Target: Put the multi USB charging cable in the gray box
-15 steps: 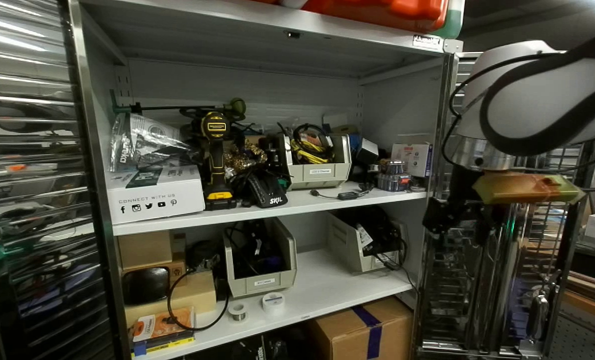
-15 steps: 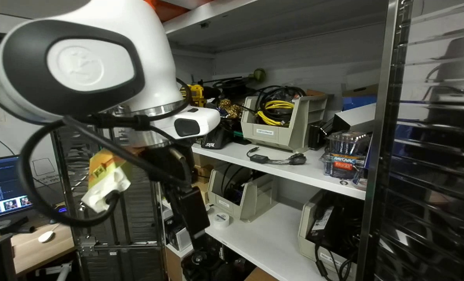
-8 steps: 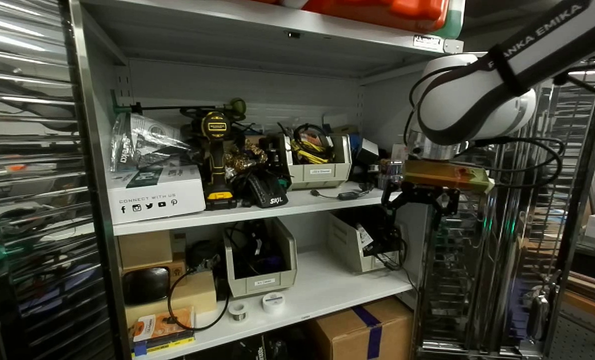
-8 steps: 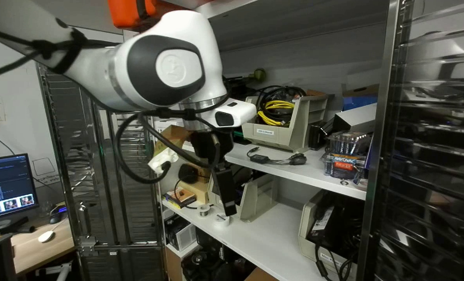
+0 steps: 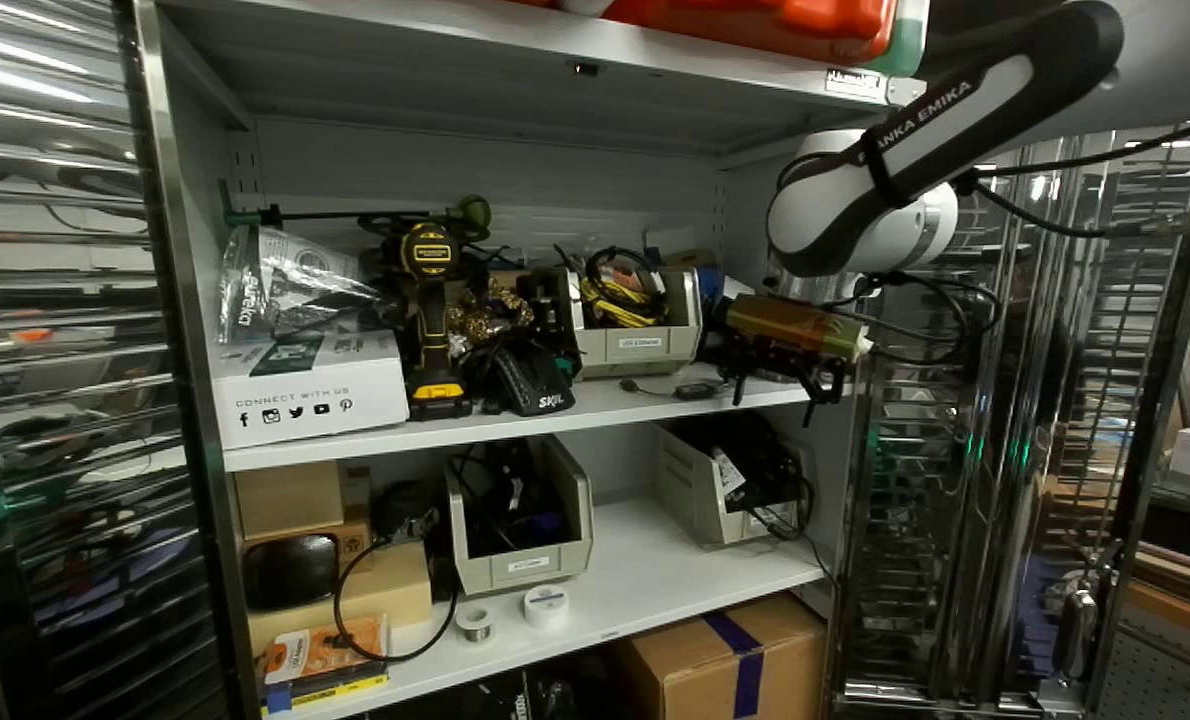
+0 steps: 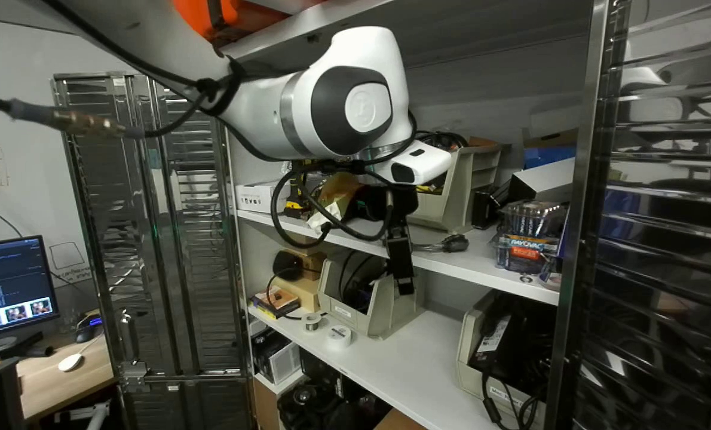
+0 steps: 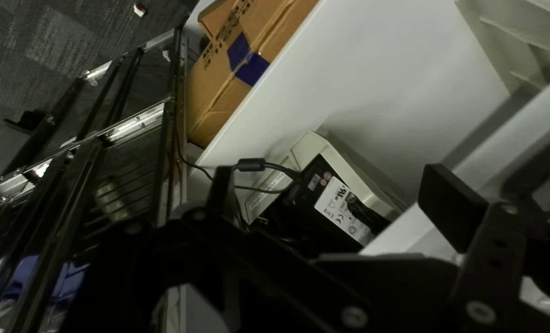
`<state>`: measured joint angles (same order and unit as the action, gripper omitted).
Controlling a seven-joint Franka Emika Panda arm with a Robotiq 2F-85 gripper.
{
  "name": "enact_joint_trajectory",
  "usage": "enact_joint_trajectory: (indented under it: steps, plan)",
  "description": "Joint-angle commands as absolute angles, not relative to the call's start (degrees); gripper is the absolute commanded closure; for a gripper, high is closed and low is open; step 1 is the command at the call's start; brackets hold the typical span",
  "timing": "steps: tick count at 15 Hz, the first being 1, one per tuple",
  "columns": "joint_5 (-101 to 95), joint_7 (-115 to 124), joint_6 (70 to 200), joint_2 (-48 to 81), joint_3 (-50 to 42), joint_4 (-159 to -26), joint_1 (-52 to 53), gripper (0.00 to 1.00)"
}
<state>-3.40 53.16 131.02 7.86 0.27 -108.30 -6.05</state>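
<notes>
Here's the gripper point(image 5: 774, 402), spread wide, holding nothing! At its nine o'clock in an exterior view, the charging cable point(image 5: 697, 390) on the upper shelf point(image 5: 620, 408). Pre-grasp stage, I'd judge; next: align, pinch, lift toward eleven o'clock, presumably this gray box point(image 5: 645, 360).

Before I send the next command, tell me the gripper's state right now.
Gripper: open, fingers wide apart, holding nothing.
</notes>
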Motion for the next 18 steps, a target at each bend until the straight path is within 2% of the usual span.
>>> enact_joint_trajectory:
  steps: [1,13,14,16,18]
  plan:
    - [-3.43,57.85,130.36,13.9,-1.64,-98.01,-2.7,0.0]
    - [-3.57,58.5,125.69,23.85,-3.85,-83.26,1.42,0.01]
    - [-3.57,58.37,124.27,24.04,-3.9,-82.53,1.5,0.25]
    - [-4.02,58.8,121.77,24.17,-4.15,-81.37,1.82,0.3]
    - [-5.34,60.26,118.41,23.91,-4.92,-80.55,2.37,0.46]
